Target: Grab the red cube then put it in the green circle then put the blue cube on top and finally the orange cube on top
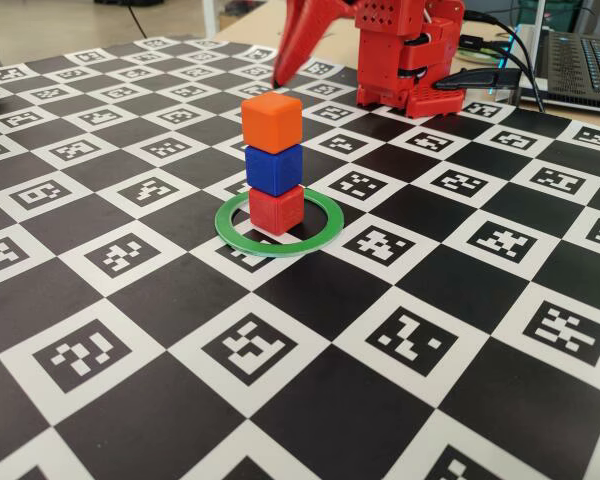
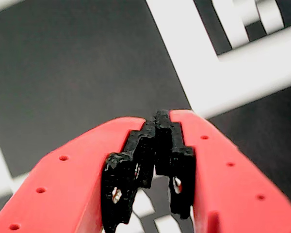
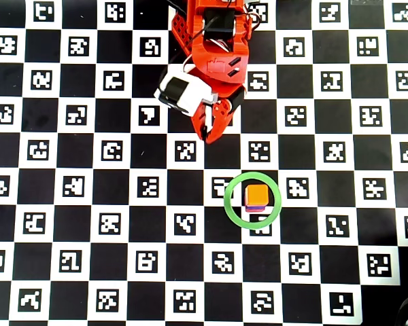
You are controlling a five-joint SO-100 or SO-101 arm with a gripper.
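Green circle [image 1: 271,241] lies flat on the checkered marker mat [image 1: 400,420], nearest the fixed camera of all task items, its ring spanning a black square and a white tag square. Red cube [image 1: 276,210] sits inside the green circle, near the ring's middle, touching the mat. Blue cube [image 1: 274,169] rests directly on the red cube, turned slightly off its alignment. Orange cube [image 1: 271,122] tops the blue cube, so the three-cube stack stands upright within the green circle. Overhead view shows only the orange cube's top face [image 3: 257,195] inside the ring [image 3: 229,199], with a sliver of lower cube peeking out at its bottom edge.

Beyond the green circle, well apart from the stack, the gripper [image 1: 277,78] points down at the mat with its tip well above the surface. Wrist view shows the gripper [image 2: 158,127] clenched, black serrated pads meeting at the tip, nothing between them. Overhead, the gripper [image 3: 209,138] sits up and left of the green circle. Farther back stands the red arm base [image 1: 410,60], then a laptop [image 1: 580,60] at the table's far right edge.
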